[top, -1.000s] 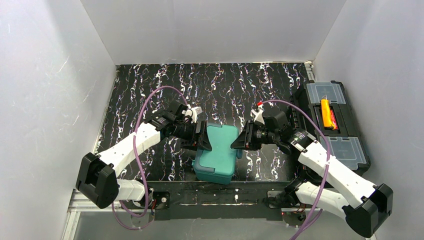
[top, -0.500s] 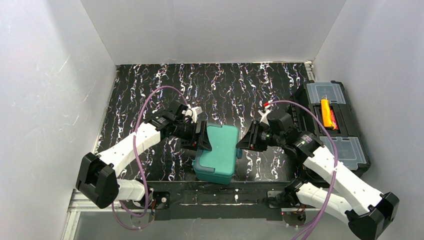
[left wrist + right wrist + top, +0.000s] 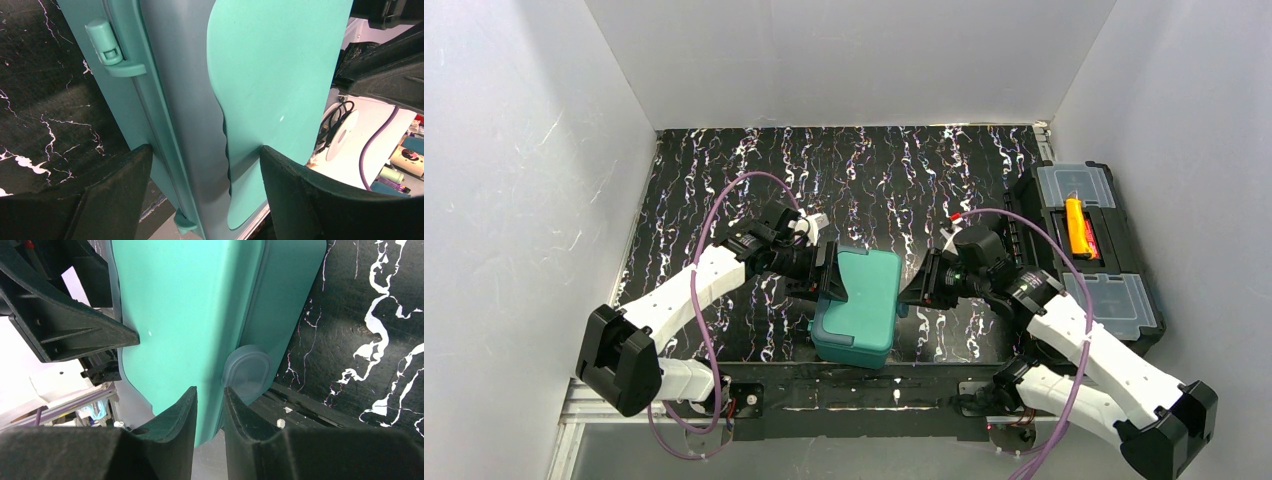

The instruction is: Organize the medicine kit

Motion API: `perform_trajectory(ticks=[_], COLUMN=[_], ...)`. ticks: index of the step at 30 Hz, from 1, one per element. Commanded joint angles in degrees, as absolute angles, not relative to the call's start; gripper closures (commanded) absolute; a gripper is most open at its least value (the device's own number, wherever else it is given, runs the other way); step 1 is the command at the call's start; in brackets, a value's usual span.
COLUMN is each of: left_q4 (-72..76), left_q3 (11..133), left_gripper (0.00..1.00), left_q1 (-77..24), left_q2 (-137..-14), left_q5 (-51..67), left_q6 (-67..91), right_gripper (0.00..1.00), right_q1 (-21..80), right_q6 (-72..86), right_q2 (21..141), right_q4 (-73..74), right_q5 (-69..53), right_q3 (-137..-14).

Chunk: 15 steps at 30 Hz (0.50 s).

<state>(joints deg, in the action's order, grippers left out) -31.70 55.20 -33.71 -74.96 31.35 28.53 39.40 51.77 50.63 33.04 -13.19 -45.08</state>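
The teal-green medicine kit [image 3: 859,300] sits with its lid facing up at the near middle of the table. My left gripper [image 3: 832,278] straddles its left edge. In the left wrist view [image 3: 205,165] one finger presses the kit's side wall and the other the lid top [image 3: 280,75]. My right gripper [image 3: 911,290] is at the kit's right edge. In the right wrist view [image 3: 210,400] its fingers stand narrowly apart with the lid's rim [image 3: 185,305] between them, beside the translucent latch [image 3: 247,371].
A black toolbox [image 3: 1114,300] with clear compartment lids stands along the right wall, an orange item [image 3: 1076,225] in its middle. White walls close in the left, back and right. The dark marbled table top [image 3: 854,170] stretches behind the kit.
My right arm has shifted a little to the right, its gripper opening slightly at the kit's right edge. The left arm and the kit have not moved.
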Motion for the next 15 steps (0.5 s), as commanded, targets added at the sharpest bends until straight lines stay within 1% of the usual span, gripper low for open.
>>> perform_trajectory(ticks=[1,15], left_q4=[-34.2,-34.3], left_q3=[54.3,54.3], left_gripper=[0.25,0.25], left_q1=[-34.5,-34.5], left_q2=[-76.7,-76.8], left_q5=[25.7,25.8], left_q6=[26.1,26.0], right_gripper=[0.68,0.7], right_q1=[39.6,39.6], right_q6=[52.4,52.8], right_q2=[51.2,52.1], right_q4=[30.9,30.0], right_q5=[-12.4,-10.3], right_q3=[-44.4,-43.4])
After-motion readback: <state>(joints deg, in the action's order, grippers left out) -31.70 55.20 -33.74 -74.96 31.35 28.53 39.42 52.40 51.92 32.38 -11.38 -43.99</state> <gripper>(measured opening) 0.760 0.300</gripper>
